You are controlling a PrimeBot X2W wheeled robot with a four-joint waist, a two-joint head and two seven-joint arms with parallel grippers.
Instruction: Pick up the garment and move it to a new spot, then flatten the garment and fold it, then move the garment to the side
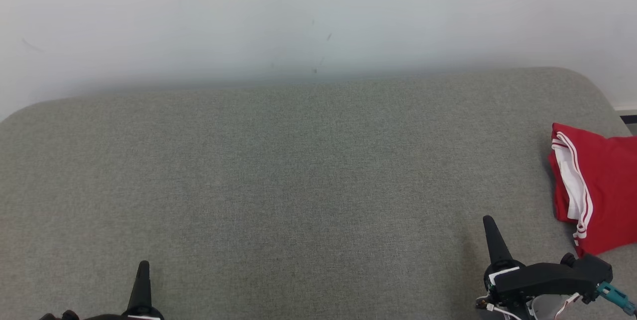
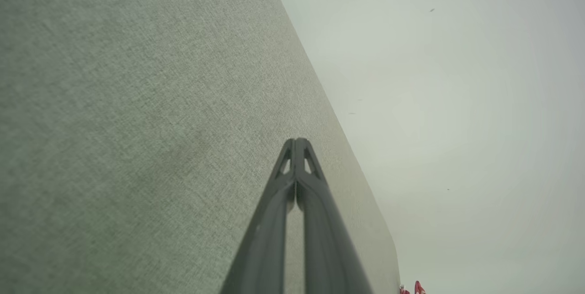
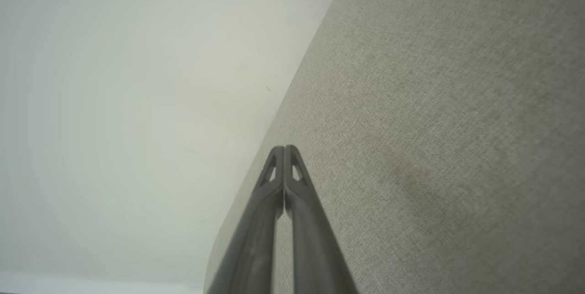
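The red garment [image 1: 604,185], trimmed with white stripes, lies folded at the right end of the grey padded surface [image 1: 298,170]. It is just right of the right claw [image 1: 489,223] and apart from it. The head view's edge cuts off its far side. Both claws are pinched closed and empty. The left claw [image 1: 144,267] is well apart from the garment.

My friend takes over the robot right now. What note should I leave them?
Jaws: left gripper shut, empty, over the pad; right gripper shut, empty, beside the garment, not touching.
Things: garment is red with white stripes, at the pad's right edge.
Done: looks folded and set aside, though part is cut off by the picture's edge.
Left: likely nothing; check the fold.
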